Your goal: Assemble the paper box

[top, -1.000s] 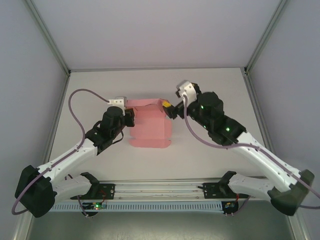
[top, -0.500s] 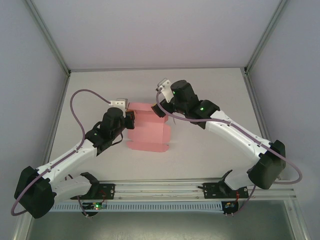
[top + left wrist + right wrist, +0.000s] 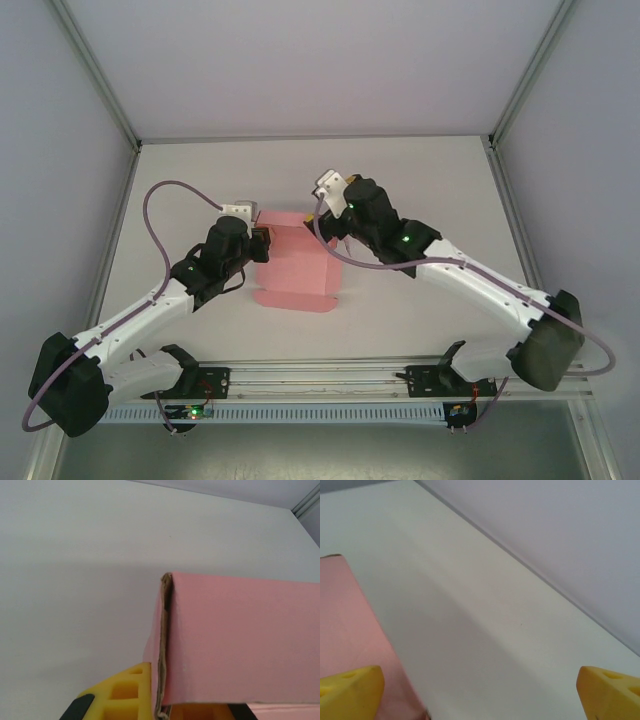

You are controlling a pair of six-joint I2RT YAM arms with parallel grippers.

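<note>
**Closing in on the far corner with jaws wide**

Swung the right gripper (image 3: pixel 316 212) in from off the right side of the paper box (image 3: pixel 298 268) to just over its far right corner within the last second. Shifted the box a little nearer and skewed it slightly meanwhile. Kept the left gripper (image 3: pixel 262 243) where it was, pinched tight on the box's left edge. From the left wrist, can see the card's raw edge nipped between the yellow fingers (image 3: pixel 125 692).

Holding the right jaws spread as wide as they go, gripping nothing. From the right wrist, can see one yellow tip (image 3: pixel 350 692) over the pink panel and the other out over bare table (image 3: pixel 420 180).

Left the box lying mid-table between the two grippers, apparently low and only partly formed.

Judging by this, anchored on the left and lined up on the right for a flap or wall at the far side. Probably calls for a careful descent next, given thin card that is easily creased or tugged out of the left pinch.
</note>
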